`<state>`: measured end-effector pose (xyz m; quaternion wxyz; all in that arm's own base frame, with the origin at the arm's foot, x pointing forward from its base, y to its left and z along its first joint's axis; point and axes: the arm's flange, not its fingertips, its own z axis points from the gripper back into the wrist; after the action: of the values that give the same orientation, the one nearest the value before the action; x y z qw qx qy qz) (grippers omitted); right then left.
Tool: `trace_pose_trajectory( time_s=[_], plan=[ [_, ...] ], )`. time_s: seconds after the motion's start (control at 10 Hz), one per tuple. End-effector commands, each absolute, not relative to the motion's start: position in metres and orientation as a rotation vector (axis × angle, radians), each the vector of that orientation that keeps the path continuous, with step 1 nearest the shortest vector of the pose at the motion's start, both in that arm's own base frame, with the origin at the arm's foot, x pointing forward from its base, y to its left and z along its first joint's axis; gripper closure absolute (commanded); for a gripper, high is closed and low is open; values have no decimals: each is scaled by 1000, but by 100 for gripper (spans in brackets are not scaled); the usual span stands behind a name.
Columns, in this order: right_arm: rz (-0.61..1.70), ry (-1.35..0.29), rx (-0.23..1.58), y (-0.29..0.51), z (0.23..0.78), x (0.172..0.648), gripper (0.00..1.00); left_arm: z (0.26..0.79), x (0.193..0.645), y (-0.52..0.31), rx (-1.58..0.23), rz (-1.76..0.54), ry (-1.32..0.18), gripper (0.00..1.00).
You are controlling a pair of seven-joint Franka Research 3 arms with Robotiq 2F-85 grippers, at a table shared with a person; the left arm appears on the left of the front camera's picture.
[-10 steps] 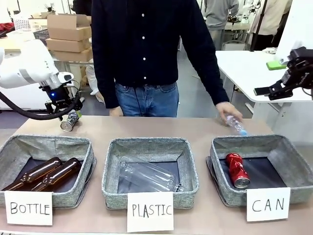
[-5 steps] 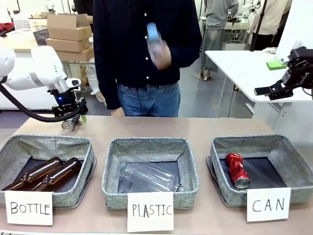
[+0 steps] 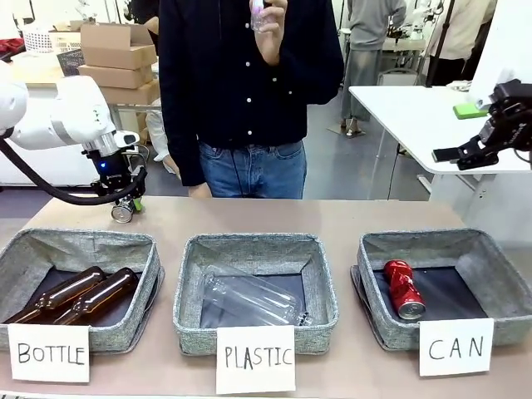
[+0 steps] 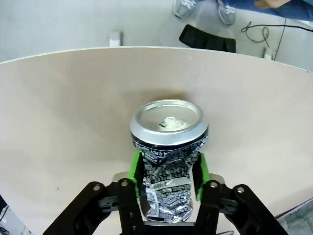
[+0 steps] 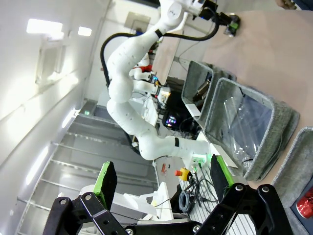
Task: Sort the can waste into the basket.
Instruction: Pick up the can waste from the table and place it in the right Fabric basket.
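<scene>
Left pincer [image 4: 166, 171] pinches the crumpled silvery metal can with dark markings [image 4: 167, 147] over the far left of the beige surface [image 4: 73, 112].
Green pads squeeze only the dented lower body, so the can may twist or slip on the long carry across to the square grey woven basket signed "CAN" [image 3: 490, 274] at the far right, where the dented red can [image 3: 403, 289] already lies. On the way sit the like bins signed "BOTTLE" [image 3: 25, 249] and "PLASTIC" [image 3: 320, 283]; an early drop would land it in the wrong one. Right pincer [image 5: 161, 178] hangs spread and empty, high at the right, near the path. A person's hand [image 3: 270, 29] holds a clear bottle well above.
</scene>
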<state>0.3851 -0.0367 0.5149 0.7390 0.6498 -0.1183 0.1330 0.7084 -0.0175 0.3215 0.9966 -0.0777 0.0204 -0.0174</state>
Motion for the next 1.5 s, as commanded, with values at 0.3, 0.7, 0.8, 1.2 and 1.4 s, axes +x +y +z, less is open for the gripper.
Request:
trace_pose_trajectory(
  time_s=[0.3, 0.7, 0.8, 1.2, 1.4],
  plan=[
    [295, -271, 1416, -37, 515, 385, 0, 327, 712, -23, -132, 7, 66, 100],
    [295, -271, 1416, -37, 515, 385, 0, 391, 671, 0, -216, 13, 0, 100],
    [295, -271, 1416, -37, 515, 385, 0, 436, 621, 11, -248, -26, -1, 100],
    [295, -271, 1416, -37, 515, 385, 0, 506, 418, 0, -373, -576, -244, 100],
    [295, -271, 1416, -37, 515, 385, 0, 484, 382, -9, -326, -697, -340, 100]
  ],
)
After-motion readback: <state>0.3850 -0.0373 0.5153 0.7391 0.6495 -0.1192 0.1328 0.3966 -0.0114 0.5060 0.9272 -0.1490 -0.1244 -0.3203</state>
